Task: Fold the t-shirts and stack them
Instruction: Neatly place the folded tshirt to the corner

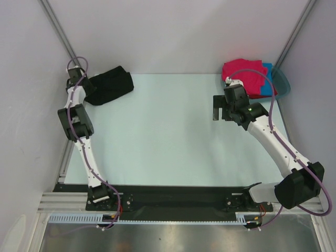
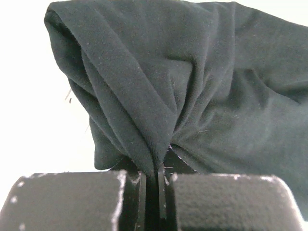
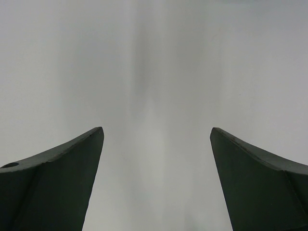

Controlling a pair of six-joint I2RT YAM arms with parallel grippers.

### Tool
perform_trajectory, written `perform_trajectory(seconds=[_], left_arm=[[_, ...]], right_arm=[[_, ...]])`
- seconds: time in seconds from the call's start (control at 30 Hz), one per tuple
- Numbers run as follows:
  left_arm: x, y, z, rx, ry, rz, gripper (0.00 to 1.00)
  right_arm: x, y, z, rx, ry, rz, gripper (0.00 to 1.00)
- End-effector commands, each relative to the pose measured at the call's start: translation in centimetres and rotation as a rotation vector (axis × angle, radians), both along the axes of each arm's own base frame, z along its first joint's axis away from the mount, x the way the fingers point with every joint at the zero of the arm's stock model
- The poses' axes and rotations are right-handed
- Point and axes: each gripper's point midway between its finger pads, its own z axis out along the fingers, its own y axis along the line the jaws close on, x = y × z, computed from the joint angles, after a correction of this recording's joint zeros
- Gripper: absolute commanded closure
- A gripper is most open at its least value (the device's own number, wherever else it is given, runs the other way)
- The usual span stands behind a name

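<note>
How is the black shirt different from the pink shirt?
The black shirt is at the far left of the table; the pink shirt is far right. The left gripper pinches the black shirt, but nothing holds the pink shirt: the right gripper is open. The black shirt lies alone; the pink shirt sits bunched on a blue shirt. Both are soft, rumpled cloth.

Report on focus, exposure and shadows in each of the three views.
Top external: evenly lit and sharp, shadows soft, the black t-shirt a dark mass with little fold detail. Left wrist: the cloth folds are crisp, the table behind is blown out to white, the left end effector is slightly soft. Right wrist: the right end effector is dark, the table a featureless grey with a faint vertical shadow band.
</note>
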Motion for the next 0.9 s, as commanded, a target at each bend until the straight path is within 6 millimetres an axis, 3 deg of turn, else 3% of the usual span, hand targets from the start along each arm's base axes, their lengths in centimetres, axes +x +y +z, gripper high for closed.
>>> perform_trajectory(seconds=[0.0,0.1,0.17,0.27,0.3,0.47,0.6,0.63,0.7,0.87], left_arm=[[-0.4,2.9,5.9,0.161,-0.055,0.119,1.0],[-0.4,2.9,5.4,0.184,-0.032,0.107,0.97],[-0.4,2.9,5.0,0.188,-0.021,0.095,0.86],[-0.3,3.1,5.0,0.199,-0.012,0.088,0.37],[-0.4,3.1,5.2,0.205,-0.01,0.095,0.01],[-0.3,2.7,6.8,0.197,-0.041,0.083,0.0],[-0.2,1.1,9.5,0.195,-0.084,0.051,0.0],[0.0,-0.1,11.6,0.197,-0.125,0.035,0.0],[0.0,-1.3,13.4,0.192,-0.152,0.025,0.0],[-0.8,-7.8,19.0,0.181,-0.179,-0.055,0.0]], right_arm=[[0.6,0.0,0.4,0.004,-0.024,-0.004,0.0],[0.5,-0.2,0.3,-0.006,-0.023,-0.007,0.0],[0.5,-0.2,0.2,-0.007,-0.022,-0.007,0.0],[0.6,0.0,0.3,0.003,-0.025,-0.002,0.0],[0.6,0.0,0.3,0.0,-0.023,-0.003,0.0],[0.6,0.0,0.1,0.001,-0.019,0.0,0.0],[0.6,0.4,0.1,0.014,-0.022,0.008,0.0],[0.7,0.5,0.1,0.018,-0.025,0.01,0.0],[0.8,0.7,-0.1,0.031,-0.021,0.014,0.0],[1.2,1.9,-0.4,0.084,-0.024,0.036,0.0]])
